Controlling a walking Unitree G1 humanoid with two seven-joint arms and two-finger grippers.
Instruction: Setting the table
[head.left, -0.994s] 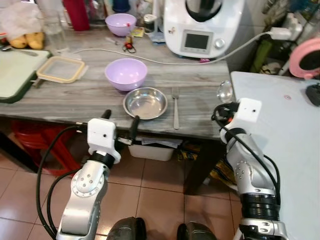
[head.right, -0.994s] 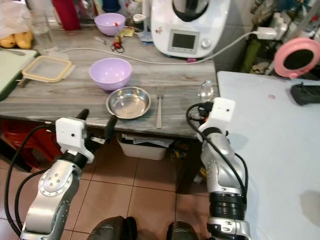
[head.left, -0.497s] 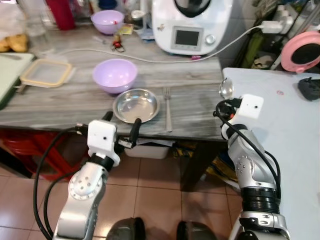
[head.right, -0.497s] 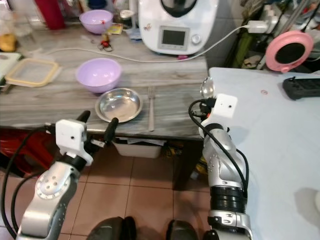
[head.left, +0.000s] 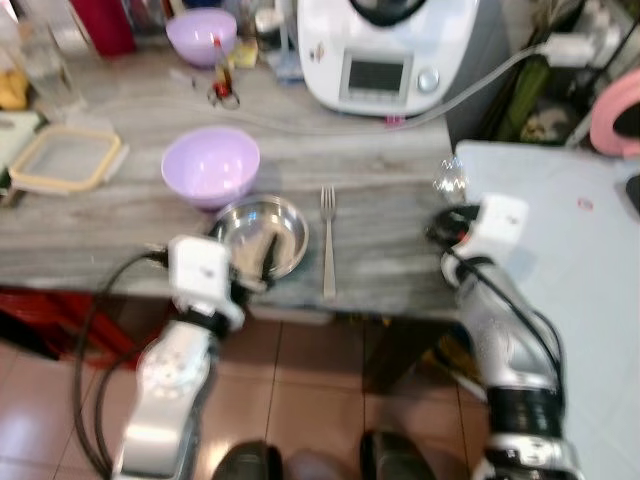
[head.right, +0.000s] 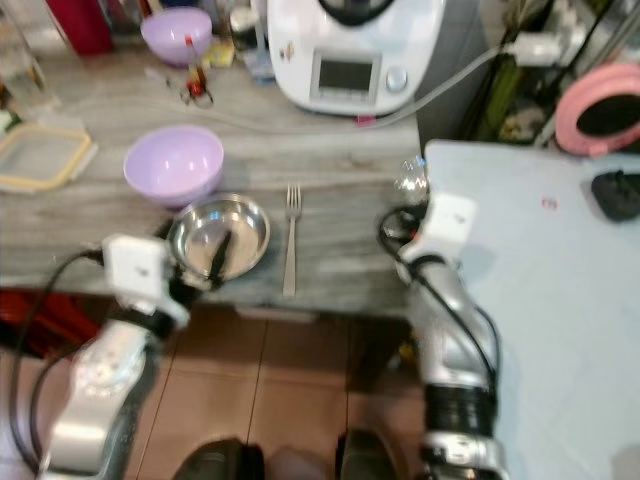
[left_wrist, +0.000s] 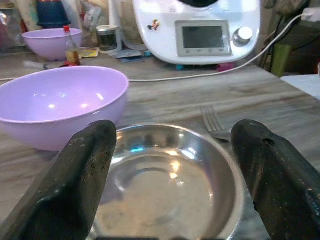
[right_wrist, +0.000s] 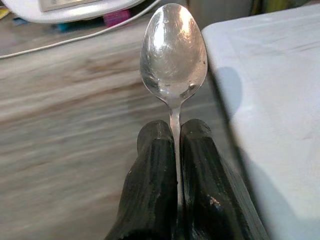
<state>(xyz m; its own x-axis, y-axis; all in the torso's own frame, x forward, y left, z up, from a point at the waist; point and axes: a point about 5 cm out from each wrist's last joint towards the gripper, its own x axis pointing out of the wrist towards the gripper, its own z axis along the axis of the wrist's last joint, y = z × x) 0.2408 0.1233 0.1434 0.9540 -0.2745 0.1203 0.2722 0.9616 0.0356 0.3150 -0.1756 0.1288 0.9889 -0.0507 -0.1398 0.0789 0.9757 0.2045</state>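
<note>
Right gripper (right_wrist: 175, 150): clamped on spoon (right_wrist: 173, 55), over table edge (head.left: 400, 300).
Left gripper (left_wrist: 172, 165): apart, above steel bowl (left_wrist: 170, 185).

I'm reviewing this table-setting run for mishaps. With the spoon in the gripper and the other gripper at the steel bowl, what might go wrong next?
1. The right gripper pinches the spoon only by its thin handle, so it might twist or slip when set down.
2. The open left gripper is above the steel bowl, which touches the purple bowl; lowering could nudge it.
3. The fork lies just beside the steel bowl and might get knocked.
</note>
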